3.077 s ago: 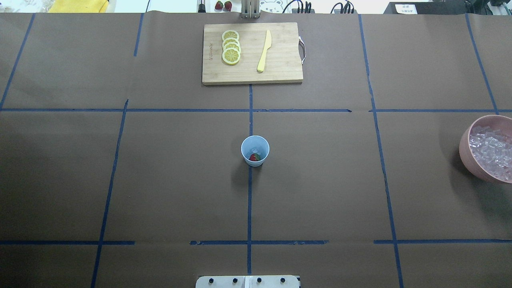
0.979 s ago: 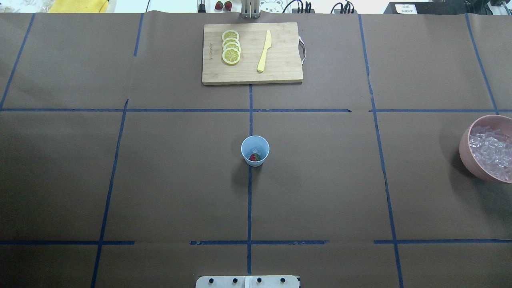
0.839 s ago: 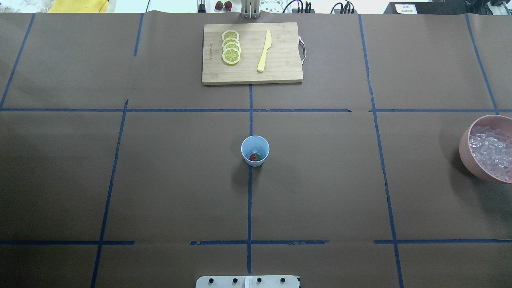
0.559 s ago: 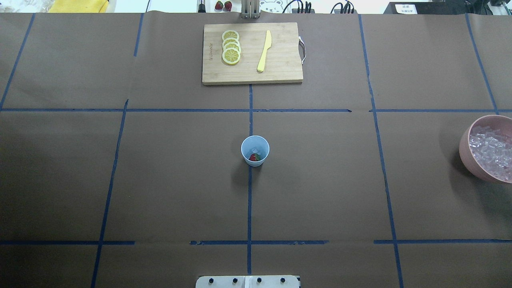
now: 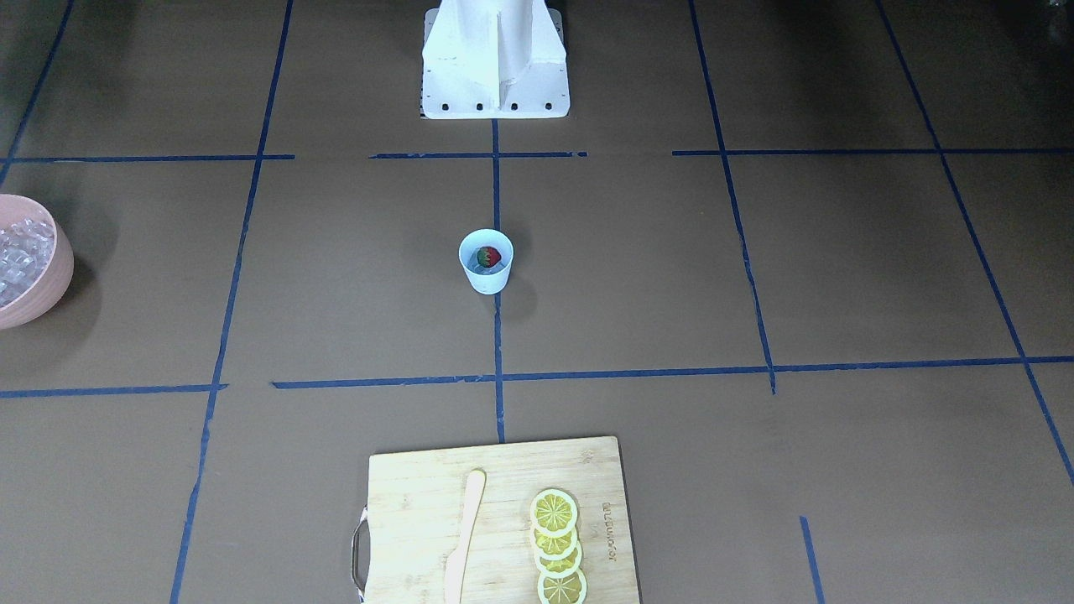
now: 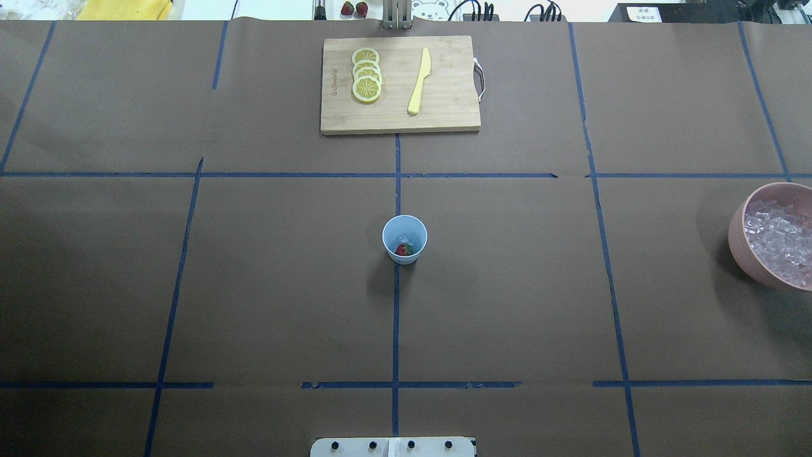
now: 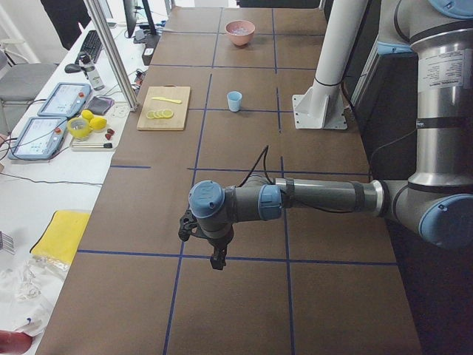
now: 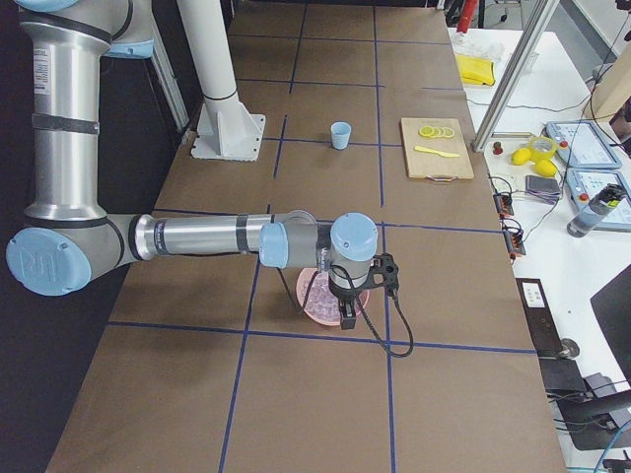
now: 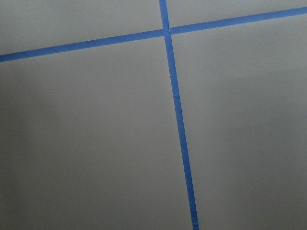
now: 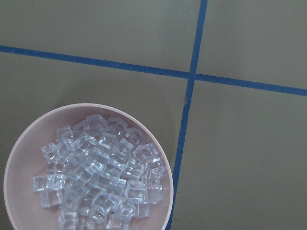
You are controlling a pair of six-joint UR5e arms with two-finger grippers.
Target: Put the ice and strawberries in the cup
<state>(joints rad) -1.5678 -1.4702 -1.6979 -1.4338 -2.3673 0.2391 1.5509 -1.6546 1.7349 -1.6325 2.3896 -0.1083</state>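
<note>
Brown paper gridded with blue tape (image 5: 497,352) covers the table (image 5: 336,277). In the front-facing view the cup (image 5: 486,261) stands upright on the centre tape line, in front of the white base (image 5: 495,59), with the strawberry (image 5: 488,256) lying inside it. A pink bowl (image 5: 46,289) of ice (image 5: 15,252) is cut by the view's left edge, well apart from the cup. A wooden board (image 5: 403,503) at the near edge carries a pale knife (image 5: 463,537) and a row of overlapping lemon slices (image 5: 556,545).

From overhead the cup sits mid-table on the same line. The strawberry is at its bottom, and a whitish bit of ice lies just beside it. The bowl is at the right edge, the board at the far side.

In the left side view the left arm (image 7: 318,197) stretches low over the table's end. The left gripper (image 7: 217,263) points down above a tape line, well apart from the cup. I cannot tell how wide its claw stands or whether it has hold of anything.

In the right side view the right arm (image 8: 197,236) reaches out and the right gripper (image 8: 346,320) hangs over the bowl, partly hiding it. Its claw is just as unreadable: I cannot tell its spread or whether it has hold of anything.

The left wrist view shows only paper and a tape crossing.

The right wrist view looks straight down into the bowl, heaped with clear cubes, just beside a tape crossing.
</note>
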